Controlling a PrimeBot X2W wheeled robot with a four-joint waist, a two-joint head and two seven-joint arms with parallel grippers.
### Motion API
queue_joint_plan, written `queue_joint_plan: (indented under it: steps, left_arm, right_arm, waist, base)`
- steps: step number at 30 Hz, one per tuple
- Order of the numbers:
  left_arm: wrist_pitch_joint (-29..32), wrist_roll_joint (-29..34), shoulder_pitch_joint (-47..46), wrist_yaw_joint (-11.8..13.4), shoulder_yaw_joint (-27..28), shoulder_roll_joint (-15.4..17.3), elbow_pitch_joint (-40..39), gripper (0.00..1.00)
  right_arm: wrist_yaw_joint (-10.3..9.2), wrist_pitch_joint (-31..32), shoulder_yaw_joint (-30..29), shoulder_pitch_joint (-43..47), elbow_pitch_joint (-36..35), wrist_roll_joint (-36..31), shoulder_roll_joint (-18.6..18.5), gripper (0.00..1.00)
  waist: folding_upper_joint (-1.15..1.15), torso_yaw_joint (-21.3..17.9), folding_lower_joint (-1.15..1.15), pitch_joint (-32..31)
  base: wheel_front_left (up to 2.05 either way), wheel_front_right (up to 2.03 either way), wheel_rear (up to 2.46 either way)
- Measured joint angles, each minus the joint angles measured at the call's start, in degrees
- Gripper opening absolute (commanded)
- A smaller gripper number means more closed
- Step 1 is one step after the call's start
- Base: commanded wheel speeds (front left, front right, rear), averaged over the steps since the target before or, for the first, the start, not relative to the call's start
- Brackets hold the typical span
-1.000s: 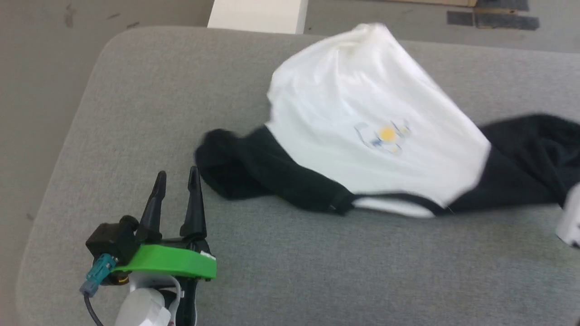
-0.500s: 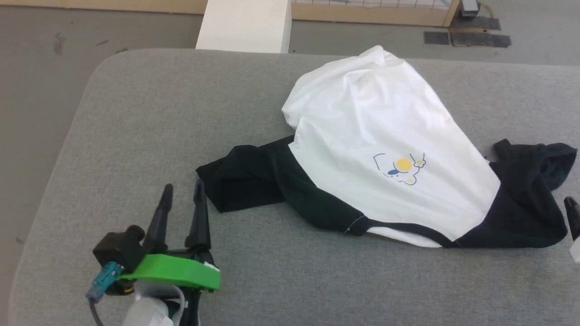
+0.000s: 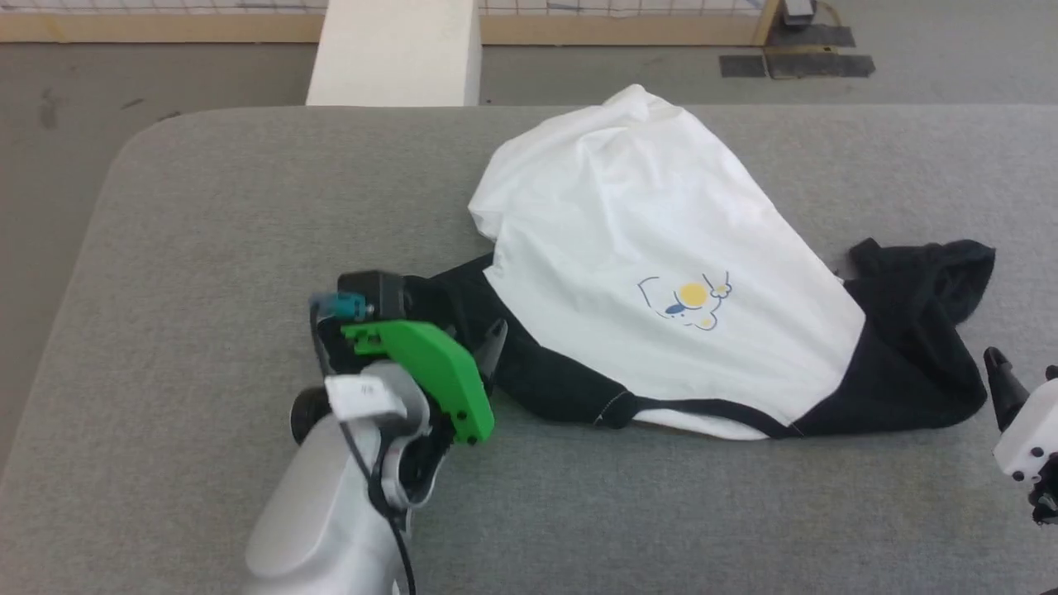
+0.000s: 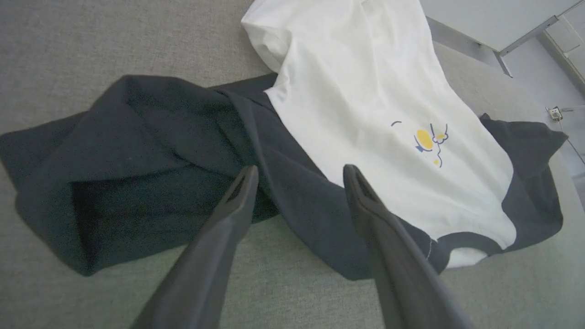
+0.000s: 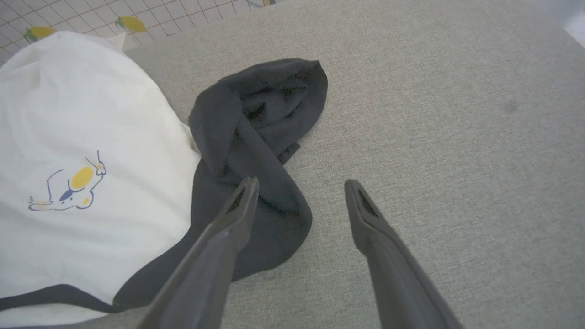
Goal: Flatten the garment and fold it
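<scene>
The garment (image 3: pixel 645 223) lies crumpled on the grey table (image 3: pixel 231 215): white body, small yellow-and-blue print (image 3: pixel 690 297), black collar toward me. Its left black sleeve (image 3: pixel 545 384) is bunched, and my left gripper (image 3: pixel 478 340) hovers open just over it. In the left wrist view the left gripper (image 4: pixel 299 171) has its fingers spread above the dark sleeve (image 4: pixel 137 151), holding nothing. My right gripper (image 3: pixel 1023 372) stands open at the right edge, beside the folded-over right sleeve (image 3: pixel 909 347). In the right wrist view the right gripper (image 5: pixel 300 183) is empty, one finger over the sleeve's (image 5: pixel 256 137) edge.
A white post (image 3: pixel 397 49) stands beyond the table's far edge, with a wooden rail (image 3: pixel 165 26) and dark floor patches (image 3: pixel 793 62) behind. Bare grey padding stretches to the left and along the front edge. The floor drops away past the rounded left corner.
The head camera has shifted. My left arm has swung from the front left onto the left sleeve. The right sleeve, earlier stretched to the right, has dropped into a heap, and the right gripper has opened.
</scene>
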Motion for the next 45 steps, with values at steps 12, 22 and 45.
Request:
queue_joint_plan:
  steps: [12, 22, 45]
  left_arm:
    - [0.41, 0.03, -4.05, 2.49, 0.94, 0.92, 4.01, 0.00]
    - [-10.80, -7.60, -5.08, 0.01, 7.71, 0.19, -3.28, 0.00]
    - [-9.60, -15.21, 23.93, 7.23, 11.33, 0.09, -13.47, 1.00]
  right_arm:
    - [0.00, -2.79, 0.15, -0.52, 3.16, 0.91, -1.27, 1.00]
    - [0.00, -2.53, 0.55, -0.36, 2.16, -0.20, 0.34, 1.00]
    - [0.00, -1.44, 2.86, 1.81, 1.64, -1.02, 1.70, 1.00]
  waist:
    - [0.00, -2.27, 0.00, 2.28]
    - [0.00, 0.65, 0.00, 1.60]
    - [0.00, 5.33, 0.00, -0.73]
  base:
    - [0.00, 0.00, 0.00]
    - [0.00, 0.00, 0.00]
    - [0.00, 0.00, 0.00]
